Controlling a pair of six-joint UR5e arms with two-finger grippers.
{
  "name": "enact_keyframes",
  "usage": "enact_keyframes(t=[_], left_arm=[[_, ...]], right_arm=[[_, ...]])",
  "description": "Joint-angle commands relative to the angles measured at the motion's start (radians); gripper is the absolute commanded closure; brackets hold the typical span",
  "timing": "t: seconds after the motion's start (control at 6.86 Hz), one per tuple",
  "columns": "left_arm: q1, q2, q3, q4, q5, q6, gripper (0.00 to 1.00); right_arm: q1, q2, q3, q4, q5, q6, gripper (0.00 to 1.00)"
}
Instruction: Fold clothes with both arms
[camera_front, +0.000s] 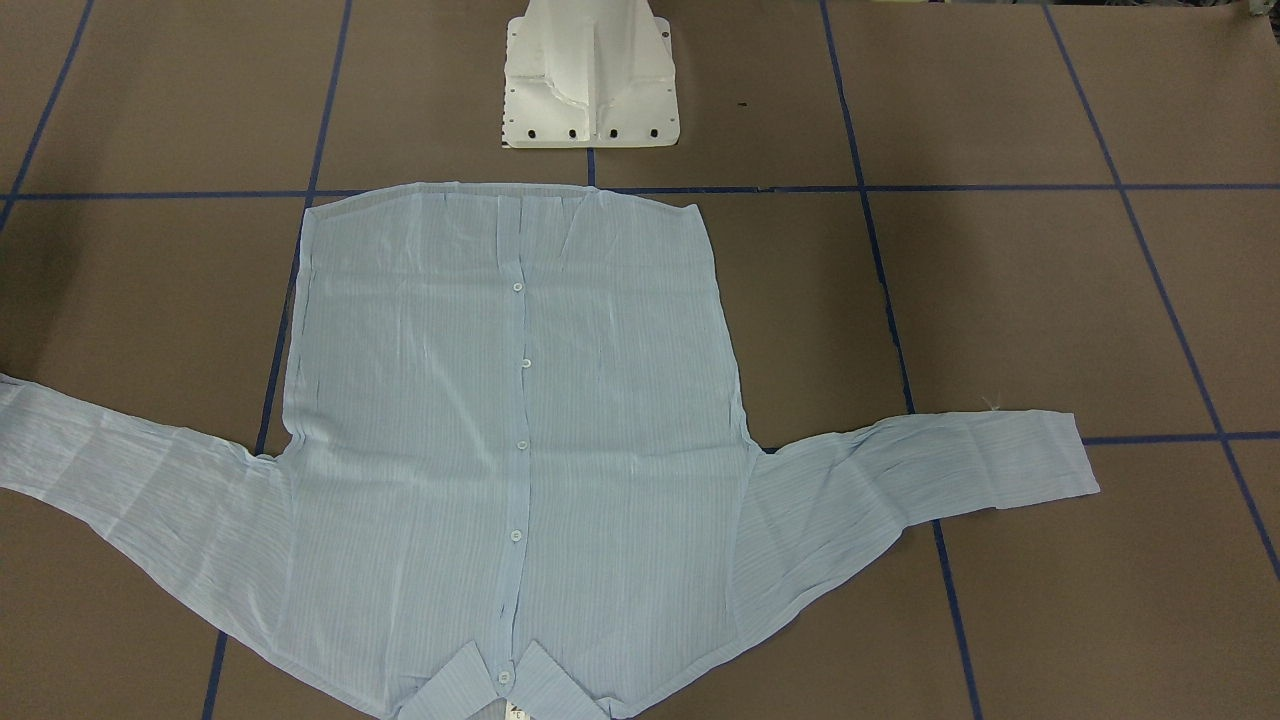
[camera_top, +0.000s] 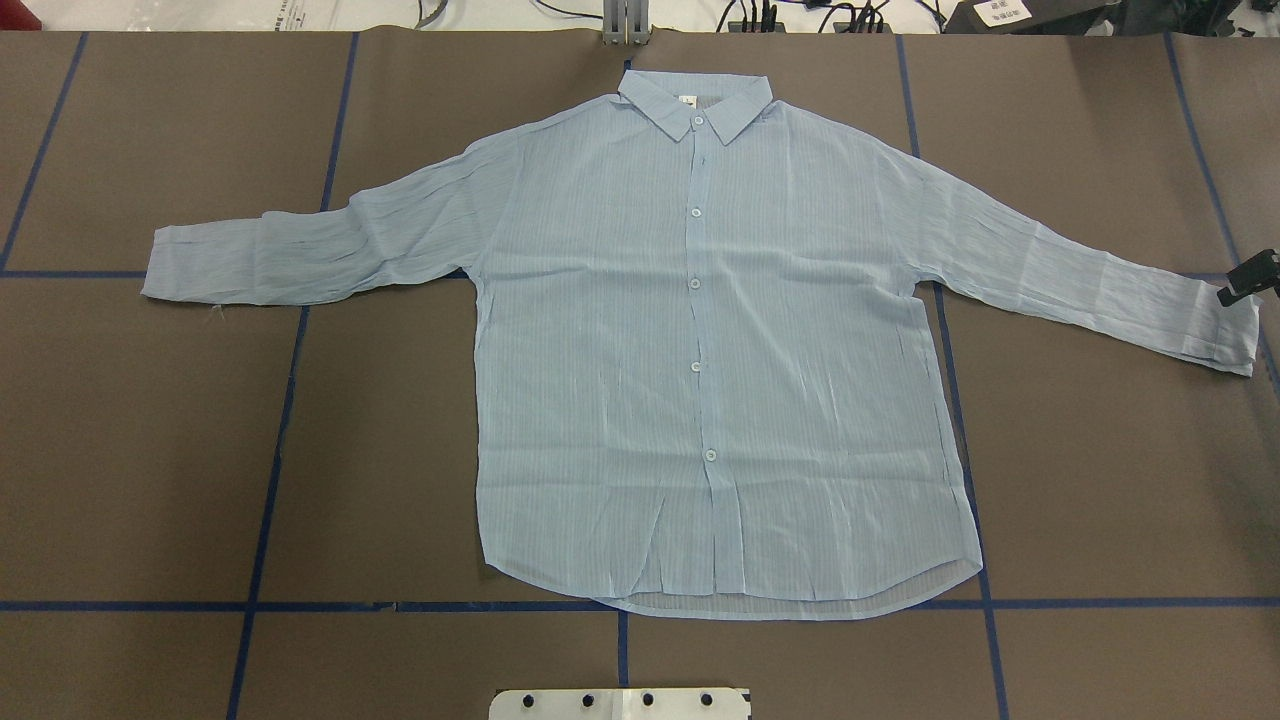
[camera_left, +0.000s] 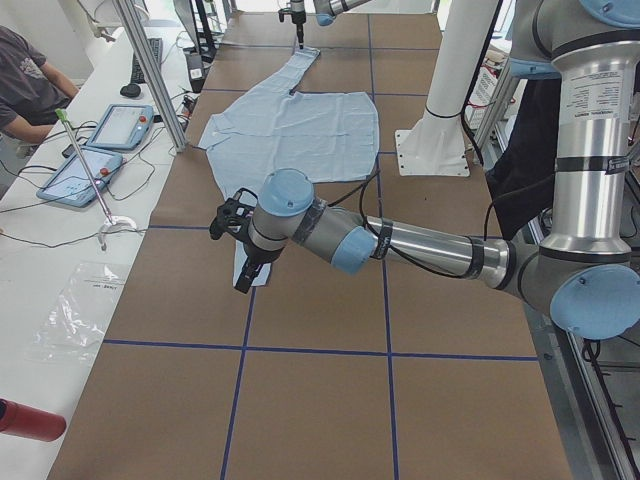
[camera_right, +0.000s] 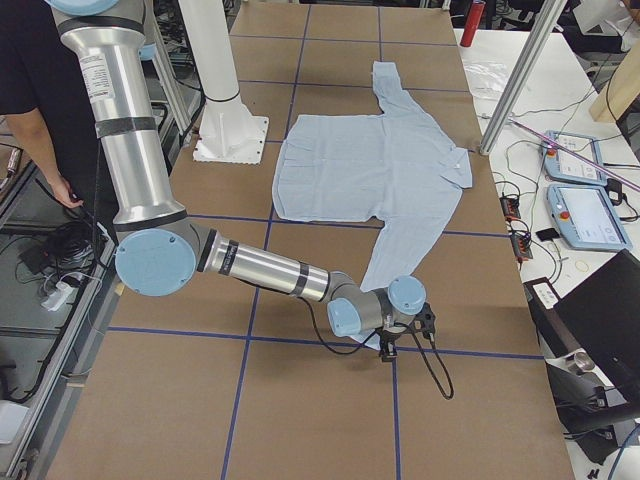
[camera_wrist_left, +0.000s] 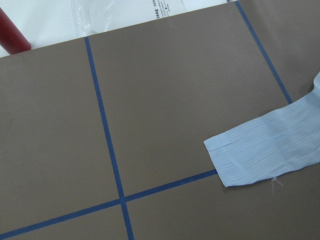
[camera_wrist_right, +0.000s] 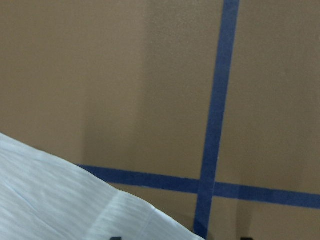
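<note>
The clothes are one pale-blue striped shirt (camera_top: 700, 350), lying flat, buttoned and face up, with the collar at the far edge and both sleeves spread out. In the exterior left view my left gripper (camera_left: 243, 268) hovers over the left sleeve's cuff (camera_wrist_left: 260, 150); it is open. My right gripper (camera_top: 1245, 283) sits at the right sleeve's cuff (camera_wrist_right: 75, 205), low over the table in the exterior right view (camera_right: 388, 348). In the right wrist view two dark tips barely show at the bottom edge, wide apart, so the right gripper is open.
The white pedestal base (camera_front: 590, 80) stands just beyond the shirt's hem. Blue tape lines (camera_top: 270, 480) cross the brown table. A side bench holds tablets (camera_left: 95, 150), a plastic bag (camera_left: 80, 310) and a red cylinder (camera_left: 25, 420). People stand beside the table (camera_left: 25, 80) (camera_right: 30, 120).
</note>
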Motion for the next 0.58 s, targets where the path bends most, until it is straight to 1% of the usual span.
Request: enact_keyframes(t=[0.0, 0.15, 0.29, 0.44], left_arm=[[0.000, 0.002, 0.001, -0.006, 0.002, 0.000, 0.00], [0.000, 0.002, 0.001, -0.006, 0.002, 0.000, 0.00], [0.000, 0.002, 0.001, -0.006, 0.000, 0.002, 0.00], [0.000, 0.002, 0.003, -0.006, 0.002, 0.003, 0.00]], right_arm=[[-0.008, 0.003, -0.008, 0.000, -0.019, 0.000, 0.44], [-0.008, 0.003, -0.008, 0.000, -0.019, 0.009, 0.97], [-0.012, 0.003, -0.006, -0.001, -0.021, 0.009, 1.00], [-0.015, 0.003, -0.006, -0.002, -0.021, 0.009, 1.00]])
